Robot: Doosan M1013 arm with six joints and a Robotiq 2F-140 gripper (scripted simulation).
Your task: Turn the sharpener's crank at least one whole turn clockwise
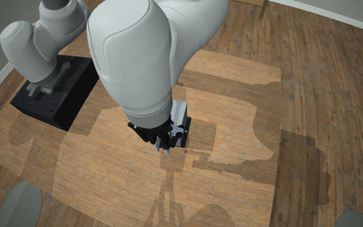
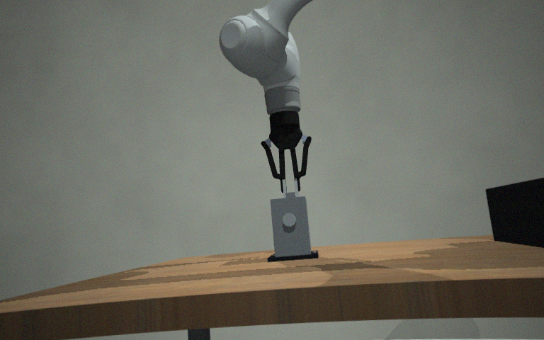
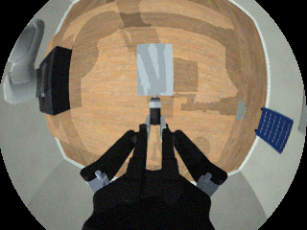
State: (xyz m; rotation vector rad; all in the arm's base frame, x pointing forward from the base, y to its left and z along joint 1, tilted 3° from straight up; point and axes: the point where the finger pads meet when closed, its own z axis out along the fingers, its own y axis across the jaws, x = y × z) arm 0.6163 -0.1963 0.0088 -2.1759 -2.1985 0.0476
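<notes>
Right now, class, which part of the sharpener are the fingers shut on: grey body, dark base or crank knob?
The crank knob, the small piece atop the grey body; body and dark base sit below the fingers.

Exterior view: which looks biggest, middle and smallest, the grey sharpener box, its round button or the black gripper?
1. Black gripper, closed on the crank knob; the largest, but its nearness to the camera is unsure.
2. Grey box-shaped sharpener body, the middle one.
3. Round grey button, clearly smallest.
</notes>
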